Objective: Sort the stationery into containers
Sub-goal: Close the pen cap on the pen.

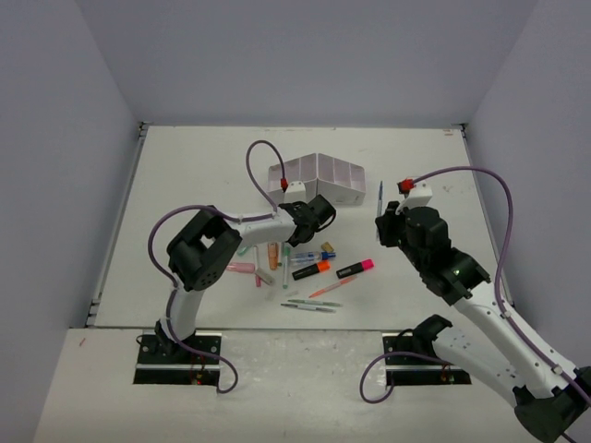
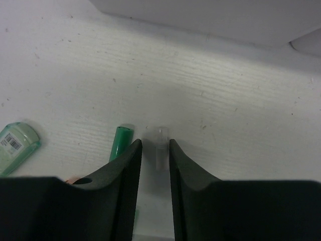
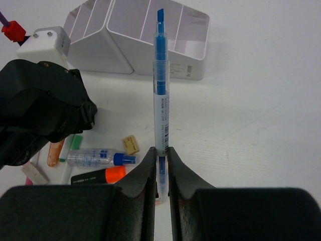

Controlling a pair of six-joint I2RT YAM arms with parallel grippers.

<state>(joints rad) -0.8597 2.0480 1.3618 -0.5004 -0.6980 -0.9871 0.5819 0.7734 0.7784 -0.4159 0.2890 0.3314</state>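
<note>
Table (image 1: pixel 185 185): right claw (image 3: pixel 161 151) clamps blue pen (image 3: pixel 160 100); left claw (image 2: pixel 155 144) straddles clear piece (image 2: pixel 157 133), grip unclear.

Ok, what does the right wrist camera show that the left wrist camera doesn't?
Right wrist only: the right gripper shut on a slim blue pen, the white compartmented organiser box, a black highlighter with an orange end. Left wrist only: a translucent clear piece between the left gripper's fingers, a mint-green barcoded item. Both: the white tabletop.
</note>
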